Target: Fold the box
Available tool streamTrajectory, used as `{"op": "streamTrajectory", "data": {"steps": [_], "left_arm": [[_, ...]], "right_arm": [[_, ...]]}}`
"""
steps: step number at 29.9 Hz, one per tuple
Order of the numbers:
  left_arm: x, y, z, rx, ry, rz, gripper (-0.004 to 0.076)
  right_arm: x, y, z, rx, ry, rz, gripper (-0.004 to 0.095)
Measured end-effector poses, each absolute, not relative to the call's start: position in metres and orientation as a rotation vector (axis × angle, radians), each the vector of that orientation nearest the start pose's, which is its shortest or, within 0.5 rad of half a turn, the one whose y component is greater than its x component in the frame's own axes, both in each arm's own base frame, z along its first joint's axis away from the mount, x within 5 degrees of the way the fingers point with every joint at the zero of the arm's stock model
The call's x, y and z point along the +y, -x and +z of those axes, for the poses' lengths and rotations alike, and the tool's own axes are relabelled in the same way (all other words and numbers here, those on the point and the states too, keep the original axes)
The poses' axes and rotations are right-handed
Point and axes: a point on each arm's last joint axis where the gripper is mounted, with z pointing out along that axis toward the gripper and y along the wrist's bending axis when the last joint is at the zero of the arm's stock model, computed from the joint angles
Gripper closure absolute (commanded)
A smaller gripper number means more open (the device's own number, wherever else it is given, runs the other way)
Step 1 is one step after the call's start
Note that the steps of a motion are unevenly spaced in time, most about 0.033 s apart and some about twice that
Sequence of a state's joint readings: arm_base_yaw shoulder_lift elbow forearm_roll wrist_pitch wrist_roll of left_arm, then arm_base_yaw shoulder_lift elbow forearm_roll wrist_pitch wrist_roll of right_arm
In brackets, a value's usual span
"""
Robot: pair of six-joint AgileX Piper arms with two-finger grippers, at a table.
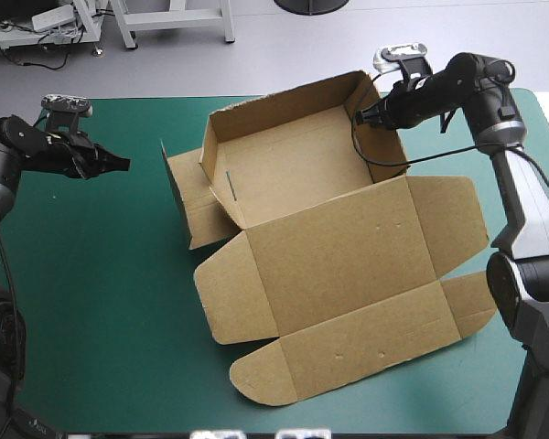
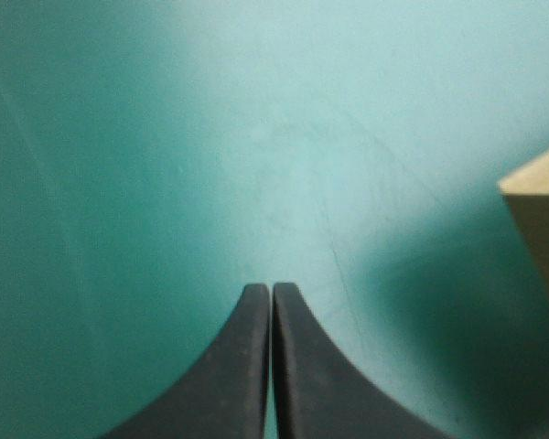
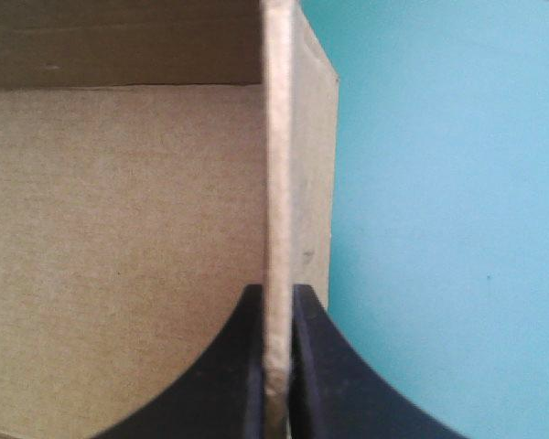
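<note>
The brown box (image 1: pixel 302 174) stands mid-table as an open tray with raised walls, its lid (image 1: pixel 348 274) lying flat toward the near edge. My right gripper (image 1: pixel 364 117) is shut on the box's right wall near its middle; in the right wrist view the wall's top edge (image 3: pixel 276 183) runs straight out between the fingers of the right gripper (image 3: pixel 275 302). My left gripper (image 1: pixel 121 165) hovers left of the box, apart from it, shut and holding nothing. Its view shows the shut left gripper (image 2: pixel 272 291) over bare cover, with a box corner (image 2: pixel 540 201) off to the side.
A loose side flap (image 1: pixel 188 197) of the box sticks out above the teal-green cover (image 1: pixel 91 293) at the tray's left. The lid's flaps (image 1: pixel 467 302) reach close to the right arm's base. Bare cover spreads at the left and near left.
</note>
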State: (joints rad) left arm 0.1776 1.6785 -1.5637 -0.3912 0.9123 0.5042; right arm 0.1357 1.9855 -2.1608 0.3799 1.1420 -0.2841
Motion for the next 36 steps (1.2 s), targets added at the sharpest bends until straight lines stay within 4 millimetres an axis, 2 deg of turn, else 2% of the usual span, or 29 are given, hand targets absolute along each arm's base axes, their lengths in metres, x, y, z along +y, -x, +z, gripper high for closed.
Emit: {"op": "streamTrajectory", "data": {"steps": [8,12,18,22,28,36], "left_arm": [[0.038,-0.384,0.356,2.261,-0.088,-0.247,0.0729],[0.034,-0.391,0.350,2.251,-0.068,-0.337,0.0729],[0.026,-0.398,0.341,2.239,-0.068,-0.498,0.0729],[0.016,-0.398,0.348,2.163,-0.108,-0.647,0.0729],[0.001,-0.393,0.360,2.047,-0.176,-0.883,0.0729],[-0.012,-0.383,0.370,1.979,-0.267,-1.129,0.0729]], "right_arm": [[0.085,-0.416,0.446,2.239,0.475,0.348,0.0931],[0.083,-0.405,0.477,2.127,0.460,0.334,0.0931],[0.080,-0.387,0.513,1.998,0.424,0.326,0.0931],[0.079,-0.381,0.522,1.967,0.412,0.337,0.0932],[0.082,-0.379,0.524,1.959,0.416,0.381,0.0931],[0.082,-0.379,0.524,1.960,0.413,0.387,0.0931]]}}
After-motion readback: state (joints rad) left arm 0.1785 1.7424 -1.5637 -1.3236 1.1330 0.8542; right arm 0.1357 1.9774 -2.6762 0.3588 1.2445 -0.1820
